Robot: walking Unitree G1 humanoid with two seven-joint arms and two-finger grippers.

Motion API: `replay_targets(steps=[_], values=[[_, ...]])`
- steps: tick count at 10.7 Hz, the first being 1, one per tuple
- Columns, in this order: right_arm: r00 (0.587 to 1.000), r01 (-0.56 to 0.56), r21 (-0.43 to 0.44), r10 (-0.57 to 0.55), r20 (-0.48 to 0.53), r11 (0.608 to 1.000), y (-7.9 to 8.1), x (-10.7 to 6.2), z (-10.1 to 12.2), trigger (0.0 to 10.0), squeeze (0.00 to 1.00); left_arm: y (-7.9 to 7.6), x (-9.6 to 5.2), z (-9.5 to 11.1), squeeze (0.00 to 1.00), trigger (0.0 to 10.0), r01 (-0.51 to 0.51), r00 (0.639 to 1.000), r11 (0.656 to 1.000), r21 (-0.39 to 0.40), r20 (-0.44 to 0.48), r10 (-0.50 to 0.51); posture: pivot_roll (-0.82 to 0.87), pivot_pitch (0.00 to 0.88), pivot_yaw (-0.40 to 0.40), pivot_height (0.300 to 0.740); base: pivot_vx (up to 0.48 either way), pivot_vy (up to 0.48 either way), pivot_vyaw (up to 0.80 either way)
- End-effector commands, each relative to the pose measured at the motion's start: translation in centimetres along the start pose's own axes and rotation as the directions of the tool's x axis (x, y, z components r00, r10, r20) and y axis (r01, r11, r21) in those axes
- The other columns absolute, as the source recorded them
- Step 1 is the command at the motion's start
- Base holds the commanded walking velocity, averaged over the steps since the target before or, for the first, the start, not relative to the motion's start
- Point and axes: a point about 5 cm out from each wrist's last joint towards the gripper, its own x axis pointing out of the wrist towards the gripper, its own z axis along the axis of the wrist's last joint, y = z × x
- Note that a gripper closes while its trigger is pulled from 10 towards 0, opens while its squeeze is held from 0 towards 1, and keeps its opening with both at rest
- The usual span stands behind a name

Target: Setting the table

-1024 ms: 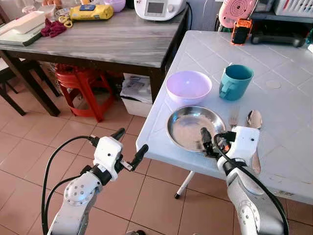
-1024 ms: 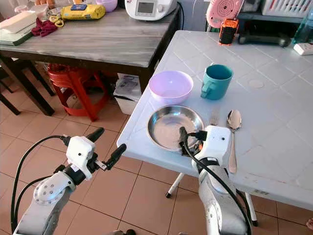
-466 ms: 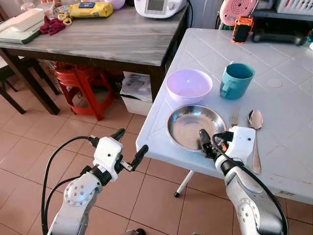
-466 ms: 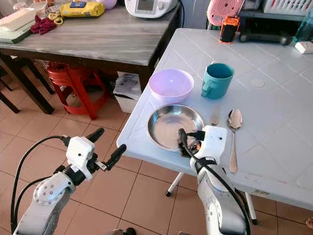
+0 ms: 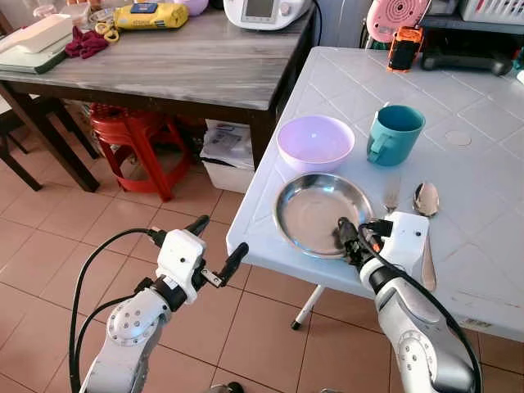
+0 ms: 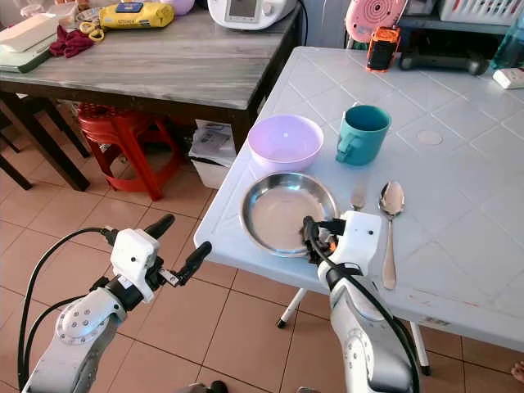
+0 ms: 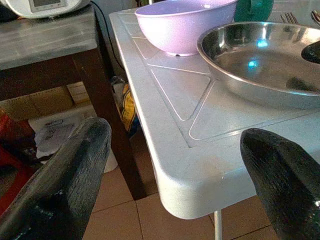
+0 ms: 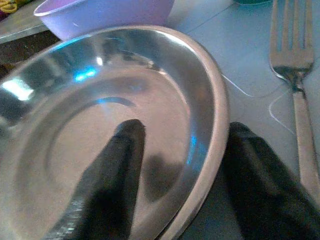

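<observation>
A steel plate [image 5: 315, 209] lies near the front left corner of the white table [image 5: 483, 213]. My right gripper [image 5: 354, 241] is open and stands astride the plate's near right rim. One finger [image 8: 112, 175] rests inside the dish and the other finger [image 8: 260, 180] is outside, against the rim. A fork [image 5: 391, 195] and a spoon [image 5: 426, 201] lie just right of the plate. Behind the plate stand a lilac bowl [image 5: 315, 141] and a teal mug [image 5: 395, 135]. My left gripper [image 5: 223, 235] is open and holds nothing, off the table's left corner over the floor.
A wooden table [image 5: 188, 65] with appliances and clutter stands at the back left. Under it are a red stool [image 5: 135, 135] and a white box [image 5: 229, 155]. An orange-and-black device [image 5: 405, 49] sits at the white table's far edge. Tiled floor [image 5: 49, 246] spreads to the left.
The plate has slid a little to the left, nearer the table's left edge, with my right gripper still at its rim. The left arm has not moved.
</observation>
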Motion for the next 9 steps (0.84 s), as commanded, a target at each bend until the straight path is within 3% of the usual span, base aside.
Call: replay_targets(steps=[1,9], values=[[0.998,-0.003,0.031,0.004,-0.057,1.0,0.17,-0.05,-1.04,0.0,0.0,0.13,-0.15,0.01,0.0,10.0,0.007,1.0,1.0,0.012,-0.01,-0.007,-0.04,0.145,0.094,0.74,0.0,0.0,0.0],[0.991,-0.026,0.138,0.043,-0.125,0.99,0.63,0.24,-1.69,0.0,0.0,0.3,0.11,0.17,0.0,10.0,0.005,1.0,1.0,0.019,-0.003,-0.005,-0.04,0.139,0.091,0.74,0.0,0.0,0.0]])
